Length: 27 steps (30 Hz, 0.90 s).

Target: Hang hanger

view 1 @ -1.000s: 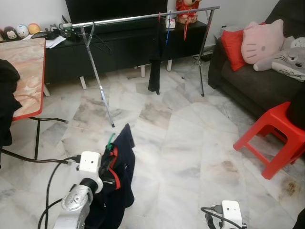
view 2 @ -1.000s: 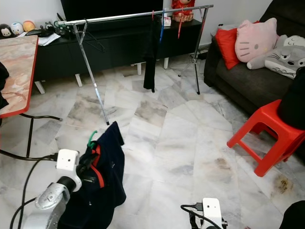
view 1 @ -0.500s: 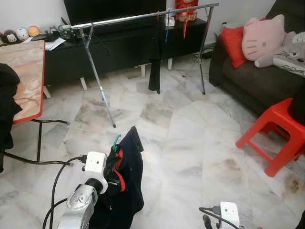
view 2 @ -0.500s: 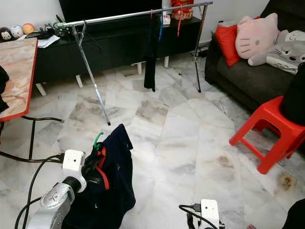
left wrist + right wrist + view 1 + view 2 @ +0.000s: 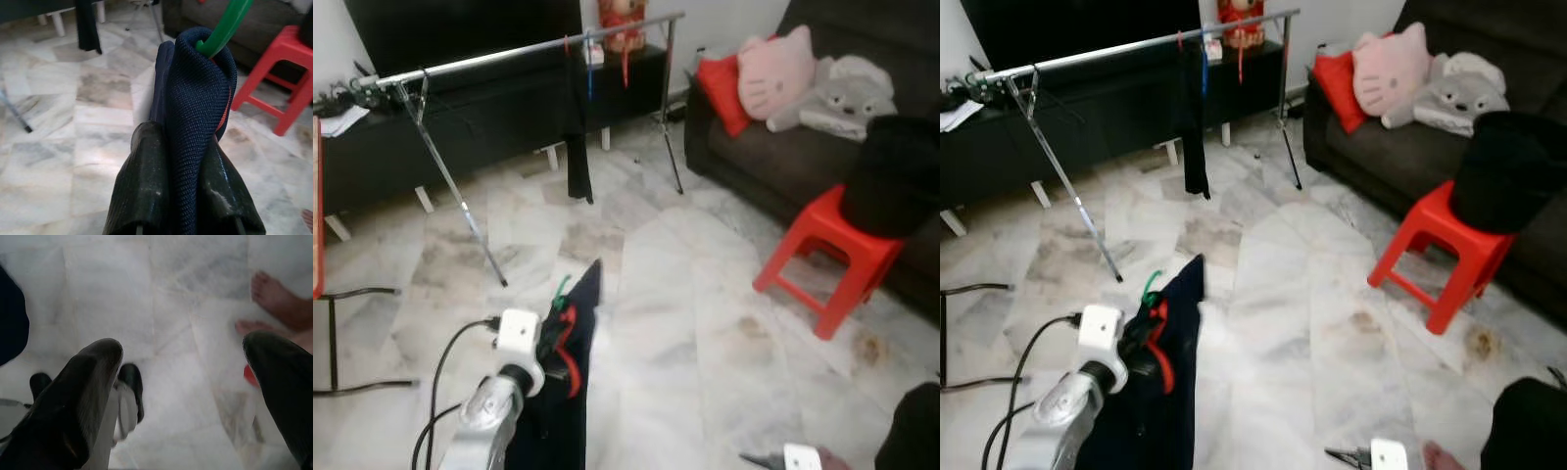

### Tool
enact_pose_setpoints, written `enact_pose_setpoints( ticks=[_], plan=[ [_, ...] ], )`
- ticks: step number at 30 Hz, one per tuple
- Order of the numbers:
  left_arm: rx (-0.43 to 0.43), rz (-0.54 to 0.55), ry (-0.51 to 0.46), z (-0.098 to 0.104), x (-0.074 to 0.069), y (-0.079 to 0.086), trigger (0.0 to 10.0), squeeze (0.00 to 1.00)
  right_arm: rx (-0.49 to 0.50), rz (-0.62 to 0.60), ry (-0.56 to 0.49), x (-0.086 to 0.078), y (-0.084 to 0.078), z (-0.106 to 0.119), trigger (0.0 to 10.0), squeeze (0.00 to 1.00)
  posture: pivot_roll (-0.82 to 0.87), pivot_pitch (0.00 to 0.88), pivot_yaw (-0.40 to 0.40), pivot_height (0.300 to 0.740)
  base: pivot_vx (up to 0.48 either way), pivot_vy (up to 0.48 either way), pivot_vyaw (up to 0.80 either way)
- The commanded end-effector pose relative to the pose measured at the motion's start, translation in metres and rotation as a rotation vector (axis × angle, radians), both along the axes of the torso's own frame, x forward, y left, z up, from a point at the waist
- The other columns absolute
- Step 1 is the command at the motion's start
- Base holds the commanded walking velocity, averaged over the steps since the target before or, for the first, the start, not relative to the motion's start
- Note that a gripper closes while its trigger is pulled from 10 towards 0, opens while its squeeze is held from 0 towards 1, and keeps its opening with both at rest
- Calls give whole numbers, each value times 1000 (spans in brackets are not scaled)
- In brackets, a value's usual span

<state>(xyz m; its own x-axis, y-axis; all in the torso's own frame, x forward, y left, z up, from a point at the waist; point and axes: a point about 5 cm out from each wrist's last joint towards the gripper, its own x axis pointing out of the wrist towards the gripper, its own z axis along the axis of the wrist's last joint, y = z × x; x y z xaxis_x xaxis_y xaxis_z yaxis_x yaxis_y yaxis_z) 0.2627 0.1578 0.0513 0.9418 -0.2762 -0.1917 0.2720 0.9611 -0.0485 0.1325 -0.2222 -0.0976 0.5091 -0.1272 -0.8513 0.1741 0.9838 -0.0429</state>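
1. Navy knit fabric, a garment (image 5: 195, 112) on a green hanger (image 5: 226, 27), is seen clamped between the two black fingers (image 5: 144, 186) of the left gripper (image 5: 183, 193), the hanger hook rising above the cloth.
2. From the head views the garment (image 5: 570, 392) is held low on the robot's left, above the marble floor (image 5: 685, 323), with red trim visible at the grip and the green hook (image 5: 561, 290) pointing upward.
3. The right gripper (image 5: 186, 396) is recorded hanging low with its fingers spread wide and nothing between them; below it a person's bare feet (image 5: 279, 308) are seen on the floor.
4. A red stool (image 5: 822, 250) stands further out on the right, with a black bundle (image 5: 891, 176) resting on its seat.
5. Behind the stool a dark sofa (image 5: 754, 162) carries a red cushion (image 5: 720, 78), a pink plush (image 5: 773, 70) and a grey plush (image 5: 837, 88).
6. Farthest, a metal clothes rail (image 5: 509, 54) on slanted legs spans the room, well apart from the held hanger; a dark garment (image 5: 576, 137) hangs from it.
7. A black cabinet (image 5: 480, 113) stands behind the rail.
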Motion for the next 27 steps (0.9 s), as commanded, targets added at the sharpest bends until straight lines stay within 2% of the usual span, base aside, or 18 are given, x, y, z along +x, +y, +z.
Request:
enact_pose_setpoints(
  ticks=[1,10,11,16,27],
  plan=[
    [7,15,-25,6,3,5,10000,0,15,4,-19,6,4,1,10000,0,-56,0,5,740,394,0,0],
    [6,16,-21,5,3,4,10000,0,30,35,-9,5,6,1,10000,0,-59,0,4,740,391,0,0],
    [6,19,-22,5,3,4,10000,0,35,64,-14,8,11,1,10000,0,-60,0,5,740,390,0,519],
    [6,21,-21,5,4,3,10000,0,59,46,-26,15,22,1,10000,0,-60,0,10,740,390,0,754],
    [8,29,-16,3,5,3,10000,0,64,33,-23,15,25,1,10000,0,-65,0,13,740,391,0,695]
  ],
)
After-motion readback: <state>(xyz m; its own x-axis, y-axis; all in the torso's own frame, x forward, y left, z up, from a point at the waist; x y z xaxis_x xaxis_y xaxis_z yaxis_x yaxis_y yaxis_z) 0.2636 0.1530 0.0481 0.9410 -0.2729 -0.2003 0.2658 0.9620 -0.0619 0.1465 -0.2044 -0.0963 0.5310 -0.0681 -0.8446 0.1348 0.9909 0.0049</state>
